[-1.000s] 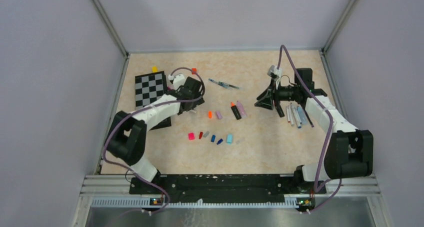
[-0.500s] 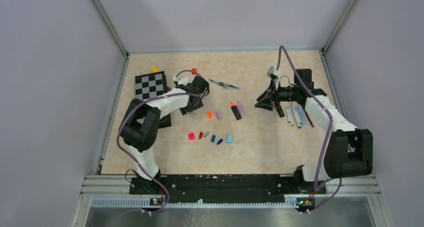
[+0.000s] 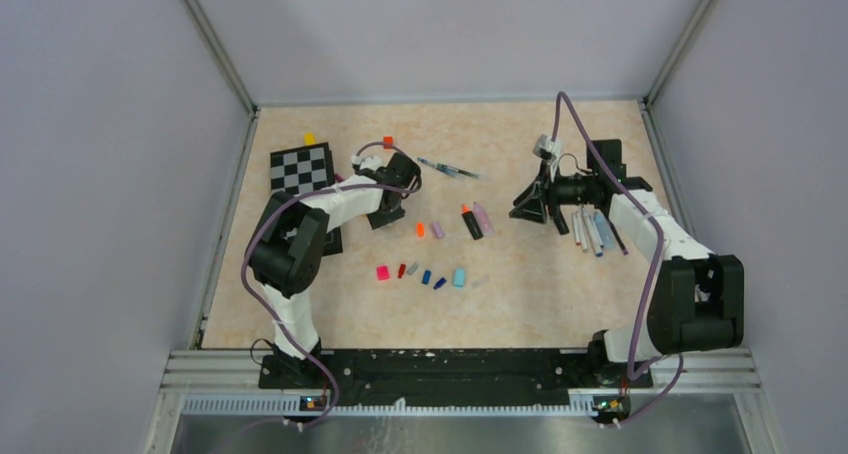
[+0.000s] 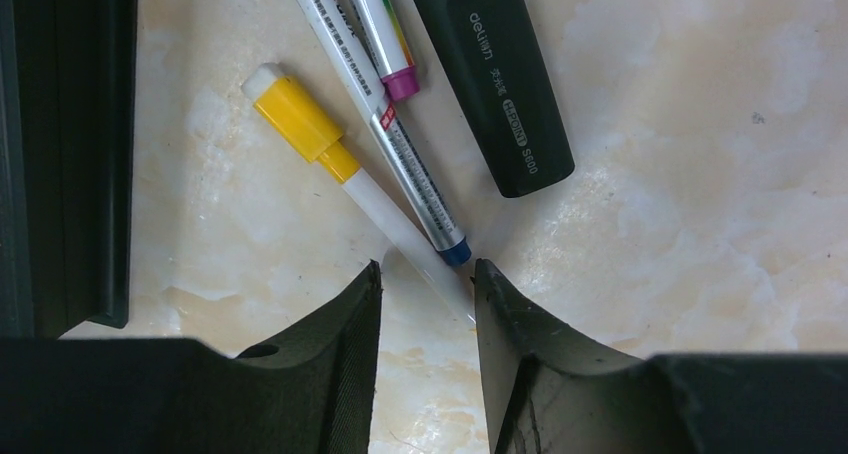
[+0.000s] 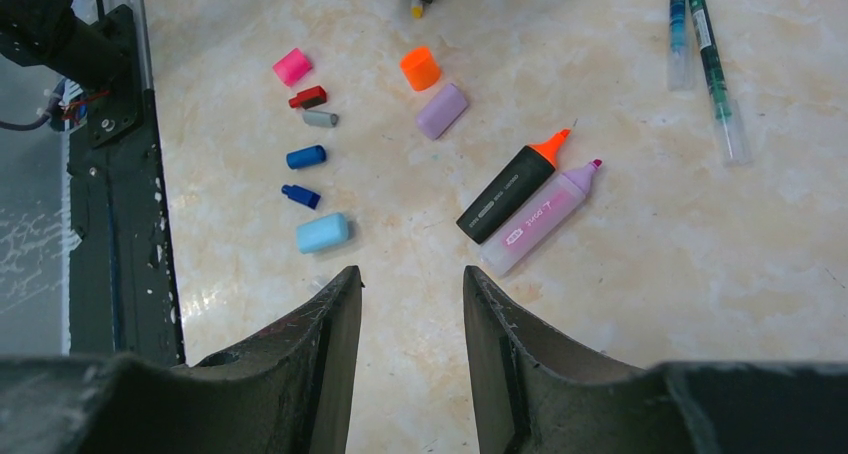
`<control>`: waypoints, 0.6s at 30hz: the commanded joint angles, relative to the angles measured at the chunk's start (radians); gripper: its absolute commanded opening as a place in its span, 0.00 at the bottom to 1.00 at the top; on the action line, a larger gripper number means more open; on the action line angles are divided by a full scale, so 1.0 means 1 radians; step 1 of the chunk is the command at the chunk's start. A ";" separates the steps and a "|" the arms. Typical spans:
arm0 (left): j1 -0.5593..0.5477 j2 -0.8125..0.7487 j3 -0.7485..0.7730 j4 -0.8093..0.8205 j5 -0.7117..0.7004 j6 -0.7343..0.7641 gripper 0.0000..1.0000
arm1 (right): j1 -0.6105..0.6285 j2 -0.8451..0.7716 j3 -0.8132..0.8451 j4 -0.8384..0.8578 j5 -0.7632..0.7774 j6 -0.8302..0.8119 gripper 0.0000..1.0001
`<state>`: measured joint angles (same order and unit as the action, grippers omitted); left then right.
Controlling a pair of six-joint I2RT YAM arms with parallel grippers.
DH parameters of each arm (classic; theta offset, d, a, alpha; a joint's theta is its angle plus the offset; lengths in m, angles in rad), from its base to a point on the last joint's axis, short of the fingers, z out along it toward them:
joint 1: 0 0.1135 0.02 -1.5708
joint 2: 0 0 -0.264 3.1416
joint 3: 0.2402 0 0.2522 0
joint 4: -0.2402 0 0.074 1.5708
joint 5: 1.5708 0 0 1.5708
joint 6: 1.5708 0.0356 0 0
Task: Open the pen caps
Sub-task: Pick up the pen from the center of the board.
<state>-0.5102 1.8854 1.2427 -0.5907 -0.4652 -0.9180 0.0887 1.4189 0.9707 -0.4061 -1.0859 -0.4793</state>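
My left gripper (image 4: 425, 274) is open and low over the table. The bare end of a white pen with a yellow cap (image 4: 300, 124) lies between its fingertips, against the right one. Beside it lie a white pen with a blue tip (image 4: 400, 154), a pen with a magenta end (image 4: 385, 34) and a black highlighter (image 4: 500, 84). My right gripper (image 5: 410, 279) is open and empty above the table. Loose pen caps (image 5: 323, 233) in pink, red, grey, blue, light blue, orange and purple lie ahead of it. A black highlighter with an orange tip (image 5: 510, 191) and a pink one (image 5: 540, 219) lie uncapped.
A checkerboard (image 3: 302, 169) lies at the back left, with a yellow cube (image 3: 309, 138) and a red cube (image 3: 388, 142) near it. A black slab (image 4: 60, 144) lies left of my left gripper. Several pens (image 3: 590, 229) lie under my right arm. Two green-blue pens (image 5: 715, 64) lie farther back.
My left arm's elbow has swung right and the gripper has come down towards the table. My right arm has barely moved.
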 commanded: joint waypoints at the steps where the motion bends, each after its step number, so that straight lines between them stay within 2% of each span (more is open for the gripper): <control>1: 0.006 -0.023 -0.011 -0.002 0.005 -0.014 0.42 | -0.002 0.012 0.053 0.006 -0.025 -0.022 0.41; 18: 0.006 -0.145 -0.156 -0.015 -0.019 -0.089 0.26 | -0.003 0.018 0.061 -0.005 -0.033 -0.021 0.40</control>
<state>-0.5102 1.8027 1.1263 -0.5781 -0.4625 -0.9752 0.0887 1.4364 0.9836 -0.4168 -1.0874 -0.4793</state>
